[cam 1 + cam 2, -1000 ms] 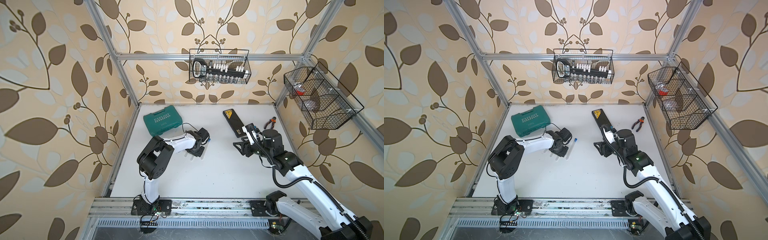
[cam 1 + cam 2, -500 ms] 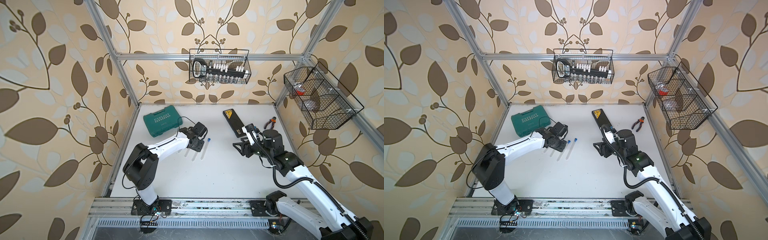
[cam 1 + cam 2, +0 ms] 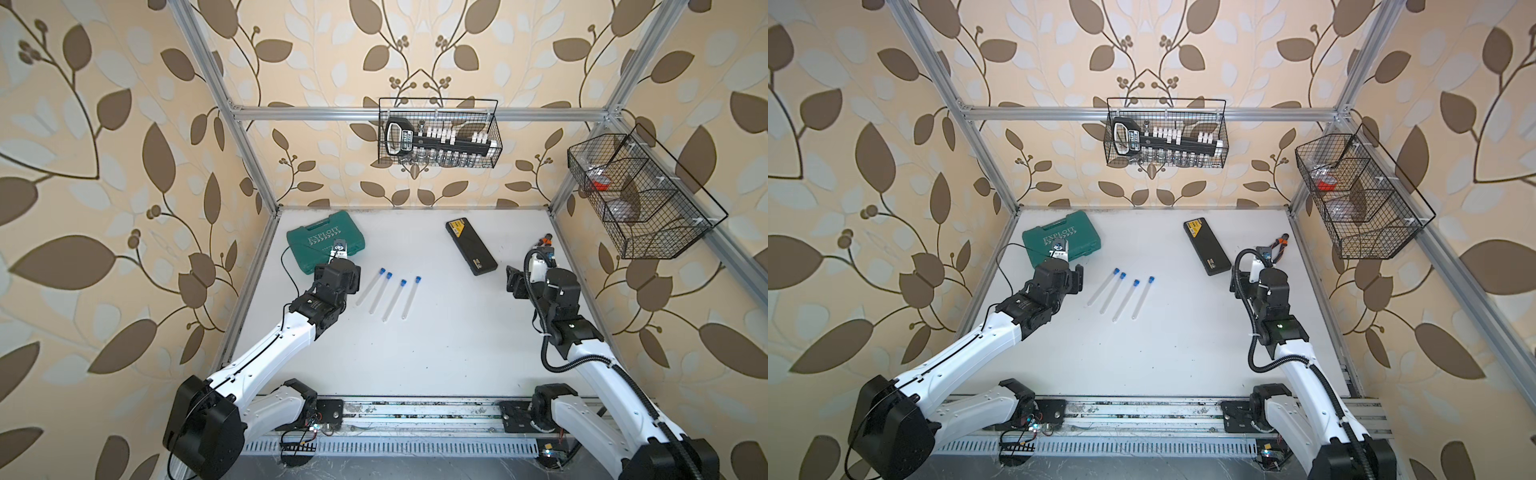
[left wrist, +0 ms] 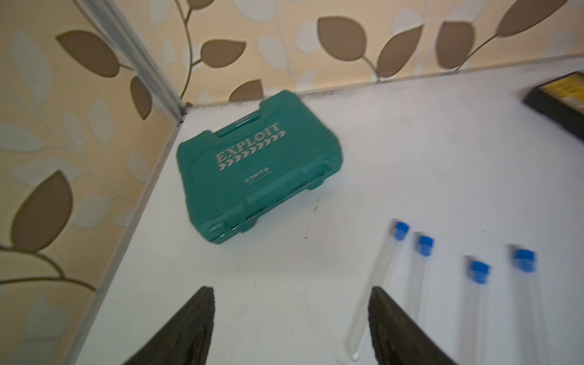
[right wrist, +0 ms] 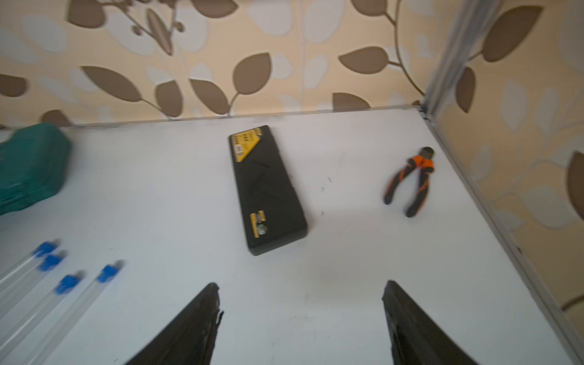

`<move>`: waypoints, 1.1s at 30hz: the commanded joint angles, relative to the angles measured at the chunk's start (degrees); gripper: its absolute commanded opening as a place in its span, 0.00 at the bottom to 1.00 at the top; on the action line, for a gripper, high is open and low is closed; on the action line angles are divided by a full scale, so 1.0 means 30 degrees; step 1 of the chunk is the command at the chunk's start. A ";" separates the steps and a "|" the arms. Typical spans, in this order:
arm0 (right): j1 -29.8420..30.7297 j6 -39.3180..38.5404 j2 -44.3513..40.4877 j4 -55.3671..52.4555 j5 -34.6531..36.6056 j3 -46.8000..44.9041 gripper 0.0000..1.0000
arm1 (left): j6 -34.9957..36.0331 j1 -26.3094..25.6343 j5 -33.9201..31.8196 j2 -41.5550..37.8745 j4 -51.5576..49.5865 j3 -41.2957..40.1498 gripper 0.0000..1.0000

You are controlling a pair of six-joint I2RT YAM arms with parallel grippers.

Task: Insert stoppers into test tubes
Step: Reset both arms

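Your left hand [image 4: 290, 292] is released. Its fingers [image 4: 189, 328] stand wide apart with only bare counter [image 4: 284, 271] between them, and it grasps nothing. It hangs just beside the tubes [image 3: 381, 294], on their left. In the left wrist view the nearest tube [image 4: 386, 268] runs down past one fingertip. That view is too blurred to say whether they touch, but in both top views the hand shows a thin gap from it. Beyond the hand, toward the back left corner, lies the green case [image 3: 326, 243], shut, with "EXPLOIT" on its lid.

The four tubes lie flat on the counter in a loose row, near the middle and a little to the left. They are roughly parallel and slanted, with their rounded ends toward the arms' bases. The two on the left are close together; the other two are set a bit apart. Each carries one of the blue stoppers [image 3: 403, 283] in its far end, so all four are plugged.

Your right hand [image 5: 301, 284] is released too, fingers spread over bare counter, holding nothing. It sits well apart from the tubes, near the right edge. Past it lies the black case [image 5: 268, 189], flat and shut, with yellow labels on its lid. The orange-and-black pliers [image 5: 410, 180] rest close to the right wall. Two wire baskets [image 3: 438, 133] hang on the walls above the counter, one at the back and one on the right.
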 commanded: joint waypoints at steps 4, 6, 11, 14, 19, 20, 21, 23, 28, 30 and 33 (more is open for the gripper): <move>-0.0290 -0.0137 0.2573 0.8094 0.2927 -0.3107 0.81 | 0.0096 0.1537 -0.2822 -0.0128 0.5865 -0.3203 0.81; -0.0279 -0.0955 0.3582 1.0331 0.1949 -0.3764 0.82 | 0.0826 0.1970 -0.1931 0.0337 0.8080 -0.4300 0.81; -0.0278 -0.1158 0.6876 1.7875 0.0266 -0.6034 0.82 | 0.2232 0.2500 -0.0525 0.2413 1.4147 -0.6501 0.81; -0.0347 -0.1257 0.9347 2.0539 0.0119 -0.6163 0.82 | 0.2760 0.2907 0.0573 0.3360 1.6789 -0.7247 0.82; -0.0396 -0.1337 1.1160 1.8392 -0.0244 -0.4214 0.87 | 0.2721 0.3948 0.3553 0.5090 1.9187 -0.7973 0.86; -0.0464 -0.1059 1.1169 1.7190 0.0156 -0.3724 0.98 | 0.2723 0.4096 0.3911 0.5702 2.0060 -0.8222 0.86; -0.0425 -0.1306 1.1544 1.8347 0.0173 -0.3950 0.99 | 0.2735 0.4191 0.4121 0.6253 2.0872 -0.8373 0.86; -0.0430 -0.1134 1.1168 1.7656 0.0177 -0.3881 1.00 | 0.2576 0.4415 0.4159 0.7695 2.1949 -0.8403 0.85; -0.0446 -0.1206 1.1280 1.7801 0.0207 -0.3896 1.00 | 0.2133 0.4913 0.4564 0.7748 1.9615 -0.7236 0.86; -0.0450 -0.1144 1.1303 1.7411 0.0138 -0.3695 1.00 | 0.1874 0.5120 0.4684 0.7774 1.8697 -0.6808 0.88; -0.0445 -0.1210 1.1539 1.7244 0.0149 -0.3485 1.00 | 0.1696 0.5371 0.4962 0.7841 1.8181 -0.6509 0.90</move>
